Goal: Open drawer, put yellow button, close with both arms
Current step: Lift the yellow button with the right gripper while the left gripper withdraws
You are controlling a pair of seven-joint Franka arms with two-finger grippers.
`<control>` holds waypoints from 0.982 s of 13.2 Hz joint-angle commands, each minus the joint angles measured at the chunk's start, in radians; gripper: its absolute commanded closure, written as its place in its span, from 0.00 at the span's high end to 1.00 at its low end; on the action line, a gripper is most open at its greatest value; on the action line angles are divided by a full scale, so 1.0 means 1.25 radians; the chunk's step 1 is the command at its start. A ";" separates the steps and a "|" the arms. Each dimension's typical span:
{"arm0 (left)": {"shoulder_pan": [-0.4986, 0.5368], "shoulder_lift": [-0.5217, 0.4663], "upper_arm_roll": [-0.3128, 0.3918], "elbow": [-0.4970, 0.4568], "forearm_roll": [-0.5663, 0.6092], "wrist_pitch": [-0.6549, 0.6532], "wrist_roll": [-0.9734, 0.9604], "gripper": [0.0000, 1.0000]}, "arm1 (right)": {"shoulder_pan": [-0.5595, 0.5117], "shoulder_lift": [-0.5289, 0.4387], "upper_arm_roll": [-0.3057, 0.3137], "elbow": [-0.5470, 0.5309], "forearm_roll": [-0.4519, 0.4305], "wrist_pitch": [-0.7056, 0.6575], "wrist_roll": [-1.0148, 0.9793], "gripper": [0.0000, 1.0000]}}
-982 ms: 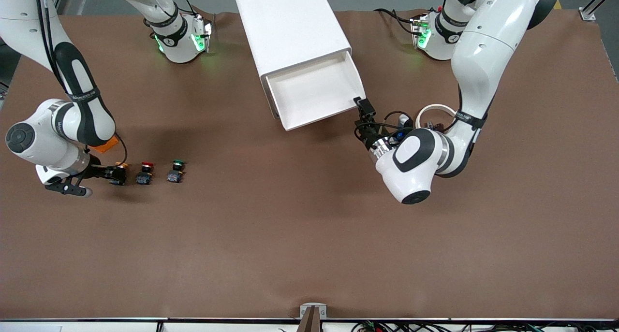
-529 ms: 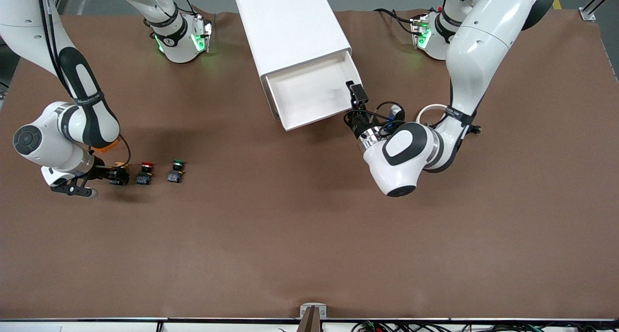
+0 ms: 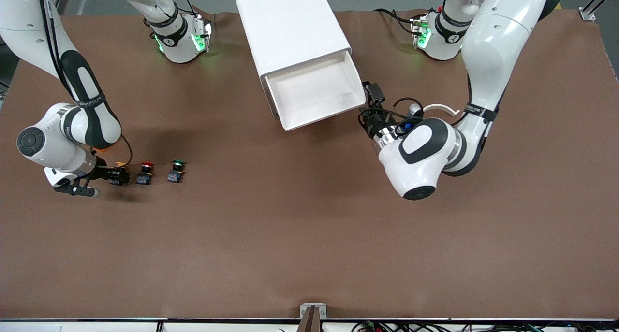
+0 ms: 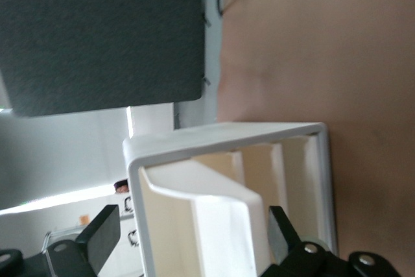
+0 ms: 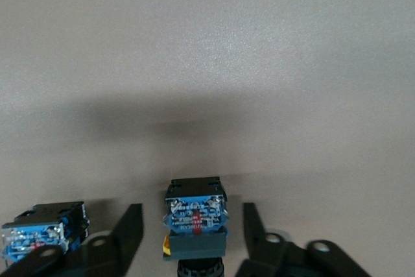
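The white cabinet point(image 3: 290, 27) stands at the back of the table with its top drawer point(image 3: 309, 93) pulled out and nothing in it. My left gripper point(image 3: 373, 94) hovers open at the drawer's front corner toward the left arm's end; in the left wrist view the left gripper point(image 4: 194, 225) straddles the drawer's white wall point(image 4: 220, 218) with room on both sides. The yellow button point(image 5: 194, 215) lies on the table between the fingers point(image 5: 126, 231) of my right gripper point(image 5: 191, 225), a gap on each side. From the front, the right gripper point(image 3: 116, 173) mostly hides the yellow button point(image 3: 121, 166).
A red-capped button point(image 3: 144, 172) and a green-capped button point(image 3: 176, 171) lie in a row beside the yellow one, toward the table's middle. The red one's blue body point(image 5: 42, 235) sits just outside one right finger. Brown mat covers the table.
The left gripper swung in over the drawer's front corner, then drew back toward the left arm's end. The right gripper has stayed low around the yellow button.
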 commanded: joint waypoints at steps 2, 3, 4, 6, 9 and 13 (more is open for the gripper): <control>0.041 -0.036 -0.004 -0.002 0.097 -0.012 0.115 1.00 | -0.013 -0.001 0.009 -0.007 0.010 0.009 -0.017 0.00; 0.044 -0.047 -0.001 -0.003 0.109 -0.012 0.148 1.00 | -0.011 -0.003 0.009 -0.005 0.012 0.006 -0.016 0.00; 0.056 -0.057 -0.001 -0.003 0.116 -0.014 0.186 1.00 | -0.009 -0.005 0.009 -0.004 0.012 -0.002 -0.011 0.00; 0.064 -0.071 -0.002 -0.003 0.150 -0.012 0.258 1.00 | -0.008 -0.019 0.010 0.004 0.012 -0.037 -0.005 0.00; 0.093 -0.101 -0.002 -0.016 0.248 -0.012 0.440 1.00 | 0.007 -0.061 0.011 0.064 0.040 -0.193 0.050 0.00; 0.157 -0.193 -0.002 -0.090 0.358 0.020 0.732 1.00 | 0.047 -0.115 0.011 0.142 0.041 -0.379 0.173 0.00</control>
